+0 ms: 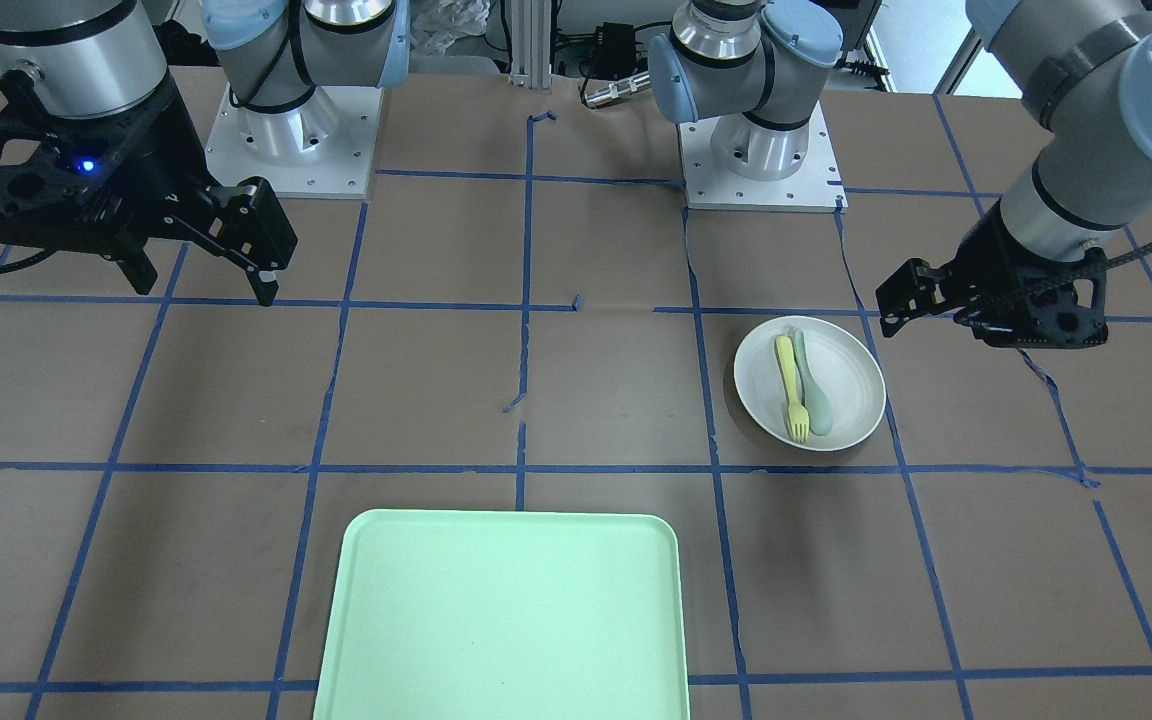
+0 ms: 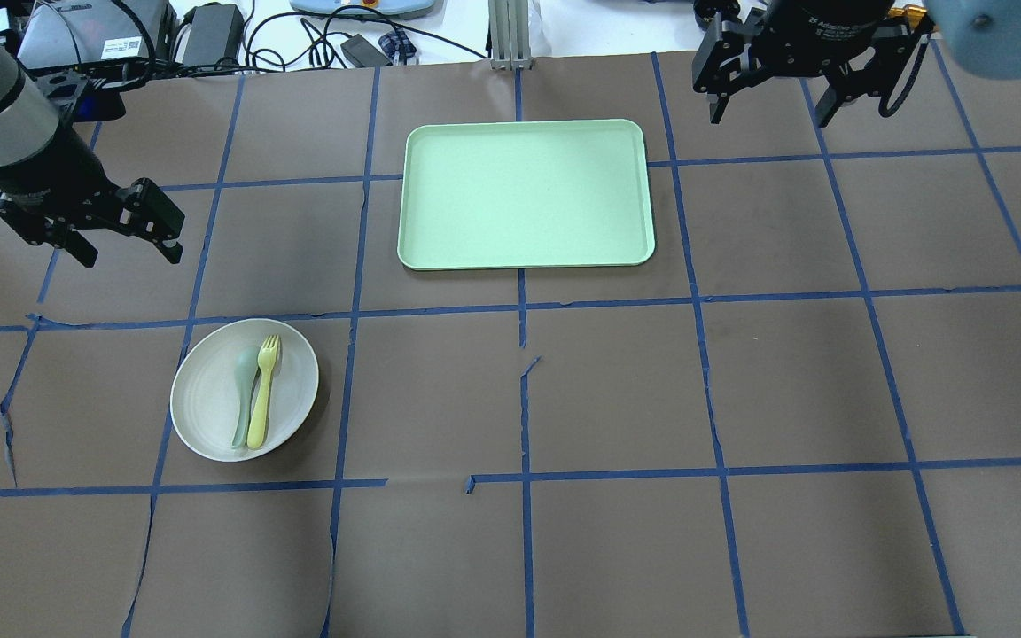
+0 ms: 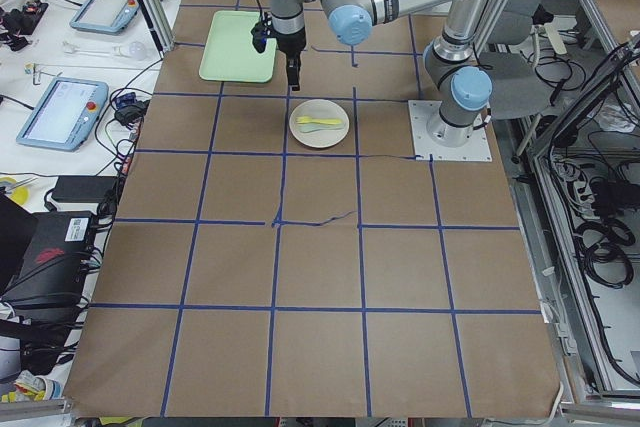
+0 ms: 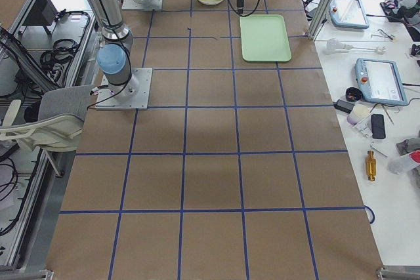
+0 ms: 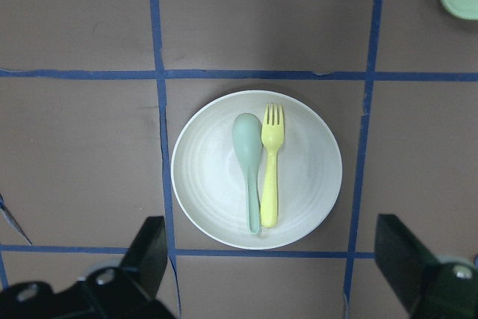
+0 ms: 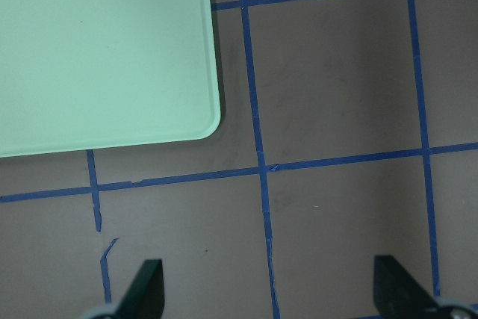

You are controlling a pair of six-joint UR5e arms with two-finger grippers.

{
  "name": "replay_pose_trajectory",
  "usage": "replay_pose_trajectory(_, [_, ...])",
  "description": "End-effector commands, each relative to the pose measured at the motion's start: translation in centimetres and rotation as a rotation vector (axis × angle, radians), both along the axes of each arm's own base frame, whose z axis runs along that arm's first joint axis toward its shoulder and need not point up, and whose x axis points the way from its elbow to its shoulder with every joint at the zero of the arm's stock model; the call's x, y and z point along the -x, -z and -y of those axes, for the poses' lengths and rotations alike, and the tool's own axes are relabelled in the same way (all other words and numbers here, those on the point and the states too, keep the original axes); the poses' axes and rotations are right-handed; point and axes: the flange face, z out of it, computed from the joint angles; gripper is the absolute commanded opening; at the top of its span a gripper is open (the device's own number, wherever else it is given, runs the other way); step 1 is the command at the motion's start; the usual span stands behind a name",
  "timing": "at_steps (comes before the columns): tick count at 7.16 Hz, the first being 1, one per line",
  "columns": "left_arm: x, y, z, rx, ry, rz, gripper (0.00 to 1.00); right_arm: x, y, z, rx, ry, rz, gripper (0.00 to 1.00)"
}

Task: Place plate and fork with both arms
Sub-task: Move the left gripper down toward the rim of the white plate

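The off-white plate (image 2: 209,408) lies on the table at the left, also in the front view (image 1: 846,385) and the left wrist view (image 5: 209,184). The yellow fork (image 2: 262,394) lies in it, tines toward the far side, beside a grey-green spoon (image 2: 245,390). The fork also shows in the left wrist view (image 5: 270,177). My left gripper (image 2: 125,252) hangs open and empty above the table, beyond the plate on its far left. Its fingers (image 5: 146,259) frame the plate only in the left wrist view. My right gripper (image 2: 769,113) is open and empty, high at the far right.
A mint-green rectangular tray (image 2: 526,193) lies at the far middle of the table; its corner shows in the right wrist view (image 6: 104,50). Blue tape lines grid the brown table cover. Cables and devices lie beyond the far edge.
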Motion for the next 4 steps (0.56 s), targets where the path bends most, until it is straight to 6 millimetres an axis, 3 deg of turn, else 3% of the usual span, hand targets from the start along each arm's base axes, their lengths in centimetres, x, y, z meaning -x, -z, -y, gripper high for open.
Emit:
replay_pose_trajectory(1, [-3.3, 6.0, -1.0, -0.008, 0.036, -0.004, 1.0, 0.0, 0.0, 0.0, -0.001, 0.0, 0.0, 1.0])
replay_pose_trajectory(2, [-5.0, 8.3, -1.6, -0.042, -0.007, -0.026, 1.0, 0.0, 0.0, 0.0, -0.001, 0.0, -0.001, 1.0])
replay_pose_trajectory(4, [-5.7, 11.3, -1.3, -0.089, -0.024, -0.043, 1.0, 0.0, 0.0, 0.0, -0.001, 0.0, -0.001, 1.0])
